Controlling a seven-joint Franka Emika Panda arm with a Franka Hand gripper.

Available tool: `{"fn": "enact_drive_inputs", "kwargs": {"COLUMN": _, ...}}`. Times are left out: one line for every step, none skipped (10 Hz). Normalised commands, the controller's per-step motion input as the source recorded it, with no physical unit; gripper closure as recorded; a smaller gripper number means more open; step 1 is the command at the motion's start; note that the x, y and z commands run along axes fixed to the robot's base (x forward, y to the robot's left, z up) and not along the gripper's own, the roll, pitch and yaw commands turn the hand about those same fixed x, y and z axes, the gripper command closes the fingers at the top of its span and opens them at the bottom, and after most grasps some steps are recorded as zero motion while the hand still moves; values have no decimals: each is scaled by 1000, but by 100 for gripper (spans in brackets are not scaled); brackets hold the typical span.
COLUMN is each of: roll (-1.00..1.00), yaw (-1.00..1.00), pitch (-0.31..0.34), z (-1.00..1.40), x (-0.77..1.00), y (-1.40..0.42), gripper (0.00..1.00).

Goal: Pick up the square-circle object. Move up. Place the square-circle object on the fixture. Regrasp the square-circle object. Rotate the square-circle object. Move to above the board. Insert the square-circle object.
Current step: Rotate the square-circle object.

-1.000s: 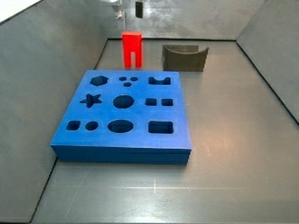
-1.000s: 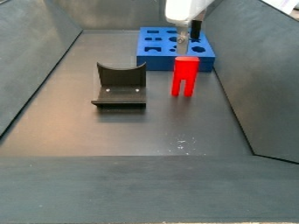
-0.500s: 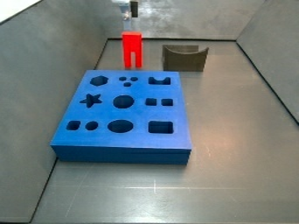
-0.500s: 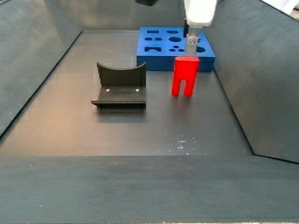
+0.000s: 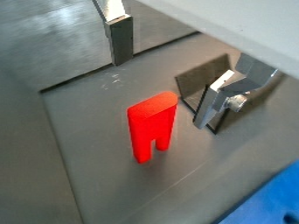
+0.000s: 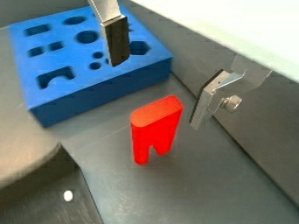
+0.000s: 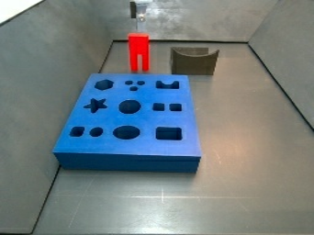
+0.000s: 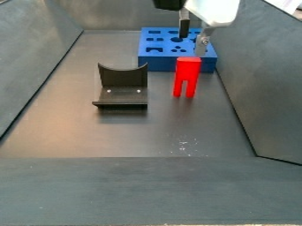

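Gripper mostly cut off by the frame edge above the square-circle object; jaw state unreadable here.

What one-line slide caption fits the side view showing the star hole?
Open gripper hovers above upright red square-circle object, behind the blue board.

even, soft light from above with faint shadows. both wrist views are slightly blurred; the gripper fingers show mild sheen. side views look low-resolution.
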Motion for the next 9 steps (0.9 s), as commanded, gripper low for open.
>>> {"fn": "enact_drive_inputs", "kwargs": {"roll": -9, "yaw": 1000, "pitch": 8, "z": -16, "x": 15, "y": 0, "gripper": 0}}
{"fn": "enact_drive_inputs", "kwargs": {"roll": -10, "yaw": 1000, "pitch": 8, "z": -16, "x": 15, "y": 0, "gripper": 0}}
{"fn": "enact_drive_inputs", "kwargs": {"roll": -10, "yaw": 1000, "pitch": 9, "z": -16, "x": 15, "y": 0, "gripper": 0}}
{"fn": "enact_drive_inputs", "kwargs": {"roll": -11, "yaw": 1000, "pitch": 9, "z": -15, "x": 15, "y": 0, "gripper": 0}}
{"fn": "enact_drive_inputs", "kwargs": {"roll": -12, "yaw": 1000, "pitch": 10, "z": -15, "x": 15, "y": 0, "gripper": 0}}
{"fn": "enact_drive_inputs", "kwargs": {"roll": -13, "yaw": 1000, "pitch": 11, "z": -15, "x": 15, "y": 0, "gripper": 0}}
{"fn": "enact_drive_inputs", "kwargs": {"roll": -14, "yaw": 1000, "pitch": 12, "z": -15, "x": 15, "y": -1, "gripper": 0}}
{"fn": "enact_drive_inputs", "kwargs": {"roll": -15, "yaw": 1000, "pitch": 13, "z": -15, "x": 15, "y": -1, "gripper": 0}}
{"fn": "enact_drive_inputs", "kwargs": {"roll": -16, "yaw": 1000, "pitch": 14, "z": -15, "x": 15, "y": -1, "gripper": 0}}
